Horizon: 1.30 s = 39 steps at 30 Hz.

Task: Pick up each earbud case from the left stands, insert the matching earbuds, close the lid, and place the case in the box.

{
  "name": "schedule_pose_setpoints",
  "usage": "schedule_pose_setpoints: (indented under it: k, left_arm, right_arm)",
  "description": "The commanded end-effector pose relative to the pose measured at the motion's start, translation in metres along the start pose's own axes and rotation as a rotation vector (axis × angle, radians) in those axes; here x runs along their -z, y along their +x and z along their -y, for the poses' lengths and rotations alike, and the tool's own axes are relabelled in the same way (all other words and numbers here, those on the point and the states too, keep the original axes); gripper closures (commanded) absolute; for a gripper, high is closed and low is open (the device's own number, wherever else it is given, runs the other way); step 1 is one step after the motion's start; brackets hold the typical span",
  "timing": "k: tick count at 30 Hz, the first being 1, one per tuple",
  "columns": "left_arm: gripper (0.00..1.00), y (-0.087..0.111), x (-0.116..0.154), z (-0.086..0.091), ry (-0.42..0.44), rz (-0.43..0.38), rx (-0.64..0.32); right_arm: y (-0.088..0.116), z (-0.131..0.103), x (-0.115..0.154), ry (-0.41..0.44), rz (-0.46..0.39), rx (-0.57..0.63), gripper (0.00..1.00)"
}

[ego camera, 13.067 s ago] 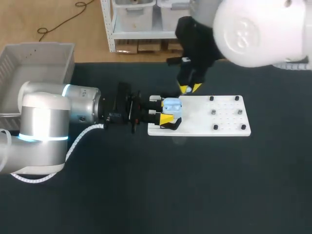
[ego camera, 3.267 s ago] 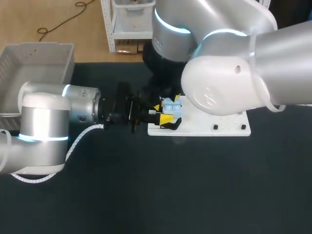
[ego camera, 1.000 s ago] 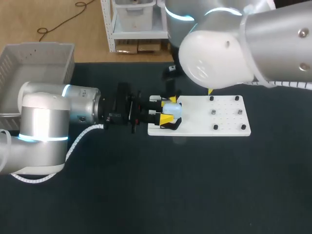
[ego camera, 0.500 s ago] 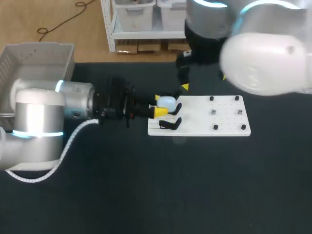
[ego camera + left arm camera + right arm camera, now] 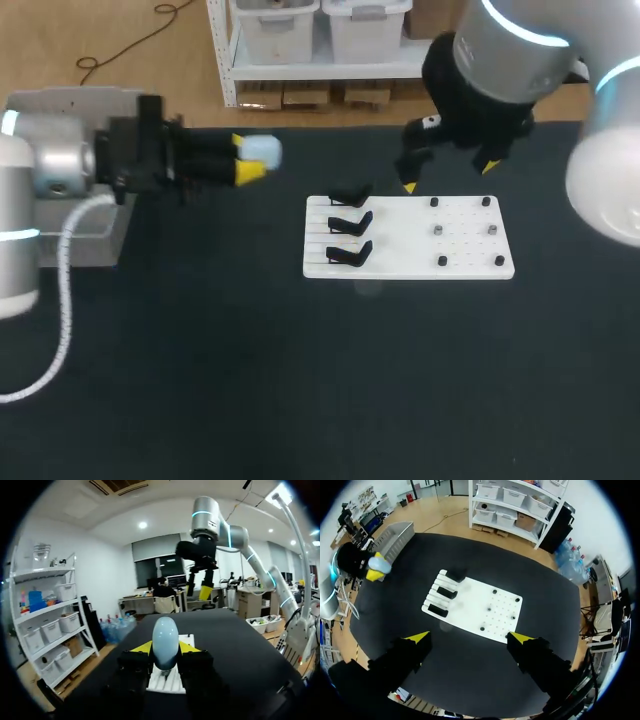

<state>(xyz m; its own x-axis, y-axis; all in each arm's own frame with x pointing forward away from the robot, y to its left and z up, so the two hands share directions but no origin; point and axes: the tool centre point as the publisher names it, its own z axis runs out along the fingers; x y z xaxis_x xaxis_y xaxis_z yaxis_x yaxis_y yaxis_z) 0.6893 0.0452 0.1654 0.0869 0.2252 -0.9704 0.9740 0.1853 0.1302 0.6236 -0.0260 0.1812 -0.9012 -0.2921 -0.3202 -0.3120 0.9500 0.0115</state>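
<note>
My left gripper (image 5: 250,157) is shut on a light blue earbud case (image 5: 266,151), held in the air left of the white board (image 5: 470,250), near the table's back. In the left wrist view the case (image 5: 165,640) stands upright between the yellow fingertips (image 5: 142,647), its lid down. Three black stands (image 5: 350,224) on the board's left part are bare. My right gripper (image 5: 450,177) hangs open and empty above the board's back edge. From the right wrist, the board (image 5: 490,615) lies below and the case (image 5: 382,566) is off at the upper left.
A grey box (image 5: 70,99) stands at the table's far left, partly hidden behind my left arm. Small black pegs (image 5: 440,230) dot the board's right half. Dark tabletop (image 5: 350,380) stretches in front of the board.
My left gripper lifted the blue case off its stand and carried it left and back, toward the box. The right arm drew back to the right.
</note>
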Motion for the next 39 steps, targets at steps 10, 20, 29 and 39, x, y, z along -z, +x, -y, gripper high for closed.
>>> schedule_pose_setpoints:
  k: [10, 20, 29, 39]
  left_arm:
    - [1.00, 0.014, 0.113, -0.052, -0.571, -0.087, -0.005]
    - [1.00, 0.072, 0.201, -0.107, -0.834, -0.171, 0.089]
    - [1.00, 0.100, 0.239, -0.150, -0.906, -0.205, 0.116]
    - [1.00, 0.121, 0.264, -0.184, -0.911, -0.252, 0.104]
  right_arm:
    - [0.004, 0.001, 0.000, 0.002, 0.071, -0.002, 0.00]
    - [0.004, 0.001, 0.000, 0.002, 0.071, -0.002, 0.00]
    - [0.004, 0.001, 0.000, 0.002, 0.071, -0.002, 0.00]
    - [0.004, 0.001, 0.000, 0.002, 0.071, -0.002, 0.00]
